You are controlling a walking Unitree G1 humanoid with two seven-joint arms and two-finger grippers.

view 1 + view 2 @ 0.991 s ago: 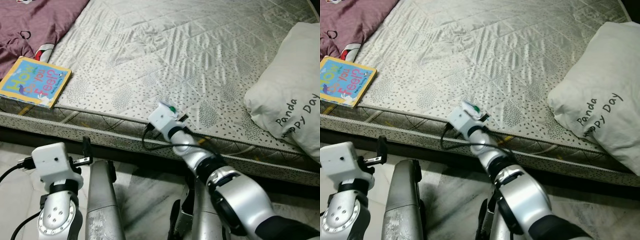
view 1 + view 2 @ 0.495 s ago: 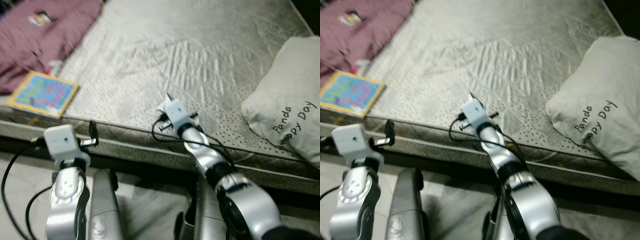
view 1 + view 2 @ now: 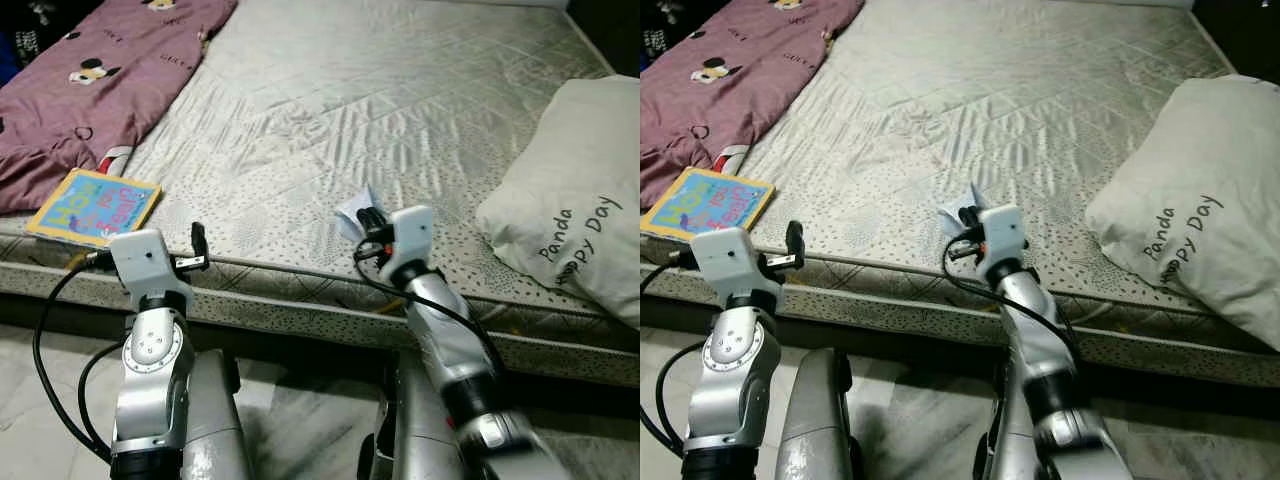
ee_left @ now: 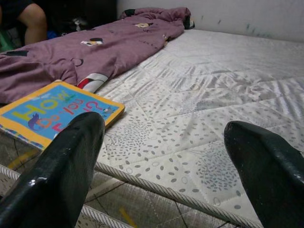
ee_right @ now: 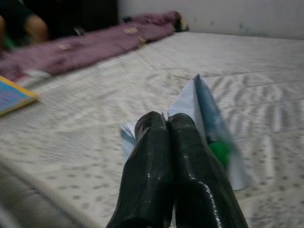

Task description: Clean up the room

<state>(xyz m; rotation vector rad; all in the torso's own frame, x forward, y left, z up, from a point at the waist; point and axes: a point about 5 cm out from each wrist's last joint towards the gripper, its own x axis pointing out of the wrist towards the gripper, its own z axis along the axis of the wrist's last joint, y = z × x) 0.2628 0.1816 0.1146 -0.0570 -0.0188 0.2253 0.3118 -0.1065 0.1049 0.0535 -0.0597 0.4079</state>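
Our right end effector has its two fingers pressed together on a small scrap of white and pale blue paper, held just above the mattress near its front edge. The left end effector hangs wide open with nothing between its fingers, level with the mattress edge and pointed past a picture book lying at the corner beside a purple blanket. A white pillow rests on the far right side of the mattress.

The hold looks thin to us: only a corner of the scrap seems to be pinched at the fingertips, and most of it stands free beyond them. A quick swing of the arm, or the jolt of walking off to find a bin, could let it slide out and drop to the floor or under the bed. Thin paper may also tear at the pinch. The cable looping along the right arm runs close to the mattress edge and might snag there as we back away.
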